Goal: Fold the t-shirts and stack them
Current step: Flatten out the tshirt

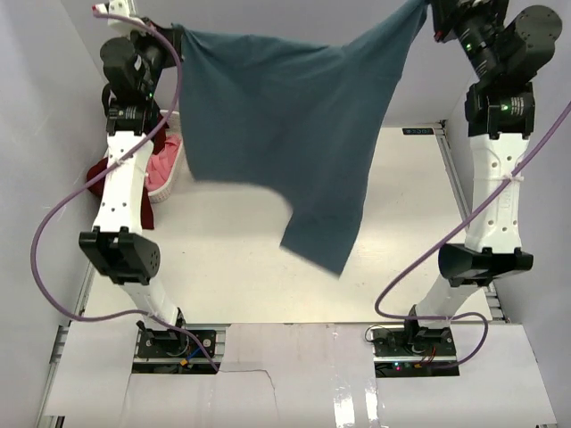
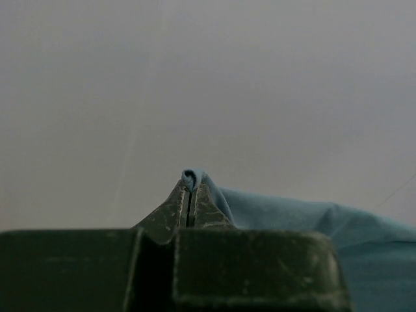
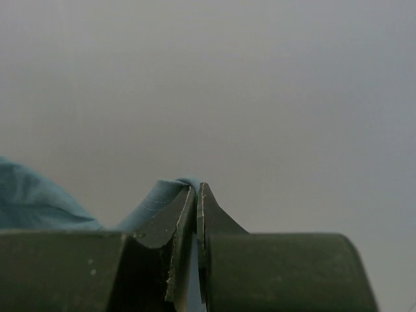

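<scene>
1. My left claw (image 2: 188, 190) is pinched together on a rolled edge of the dusty teal-blue soft cloth t-shirt (image 2: 312, 221); a nub of cloth pokes out just above the tips.
2. My right claw (image 3: 197, 190) is clamped the same way on another edge of that shirt.
3. Seen from above, the shirt hangs in the air between both claws. It is spread along its top edge, and its lower part trails to a point over the pale bench (image 1: 241, 285).
4. At the bench's left edge a crumpled dark maroon t-shirt (image 1: 100, 174) and a pink t-shirt (image 1: 165, 159) sit bunched at the white plastic laundry basket (image 1: 165, 192), partly behind my left arm. I cannot tell whether they lie inside it.
5. I judge the task barely begun: nothing is folded and no stack shows. All three shirts remain to be laid flat, folded and stacked.
</scene>
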### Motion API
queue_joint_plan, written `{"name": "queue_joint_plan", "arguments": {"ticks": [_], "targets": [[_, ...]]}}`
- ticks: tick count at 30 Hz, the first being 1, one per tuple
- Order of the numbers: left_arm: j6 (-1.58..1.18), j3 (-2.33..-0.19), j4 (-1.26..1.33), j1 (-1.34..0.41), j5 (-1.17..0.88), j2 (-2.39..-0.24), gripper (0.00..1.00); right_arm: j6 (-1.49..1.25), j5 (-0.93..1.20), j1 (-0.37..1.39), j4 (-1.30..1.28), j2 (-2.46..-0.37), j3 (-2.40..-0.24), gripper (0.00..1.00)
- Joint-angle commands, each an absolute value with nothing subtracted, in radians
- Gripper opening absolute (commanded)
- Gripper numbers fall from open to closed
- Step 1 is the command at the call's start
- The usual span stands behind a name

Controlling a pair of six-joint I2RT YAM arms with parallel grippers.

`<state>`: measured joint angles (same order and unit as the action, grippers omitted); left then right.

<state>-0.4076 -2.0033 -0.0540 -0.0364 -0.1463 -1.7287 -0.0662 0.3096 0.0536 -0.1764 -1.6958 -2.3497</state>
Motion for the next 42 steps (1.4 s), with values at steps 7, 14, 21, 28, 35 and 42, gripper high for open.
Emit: {"name": "queue_joint_plan", "arguments": {"ticks": [7, 14, 21, 28, 35, 42], "targets": [[-0.406, -1.900, -0.026, -0.034, -0.152, -1.605, 0.00, -0.159, 0.413, -0.021, 0.008, -1.494, -2.053, 0.08], [-0.454, -1.225, -0.058, -0.032, -0.094, -1.214, 0.00, -0.329, 0.483, -0.009, -0.036, -1.107, -1.303, 0.08], [-0.480, -0.821, -0.253, -0.035, -0.104, -1.034, 0.00, -0.367, 0.428, -0.002, -0.366, -0.871, -0.848, 0.08], [-0.557, -0.850, -0.540, -0.035, -0.288, -0.982, 0.00, -0.255, 0.367, 0.028, -0.881, -0.838, -1.050, 0.08], [-0.589, -0.792, -0.666, -0.035, -0.382, -0.879, 0.00, -0.224, 0.331, 0.040, -1.016, -0.778, -1.085, 0.08], [-0.554, -0.816, -0.637, -0.035, -0.289, -0.957, 0.00, -0.213, 0.331, 0.041, -0.908, -0.813, -1.040, 0.08]]}}
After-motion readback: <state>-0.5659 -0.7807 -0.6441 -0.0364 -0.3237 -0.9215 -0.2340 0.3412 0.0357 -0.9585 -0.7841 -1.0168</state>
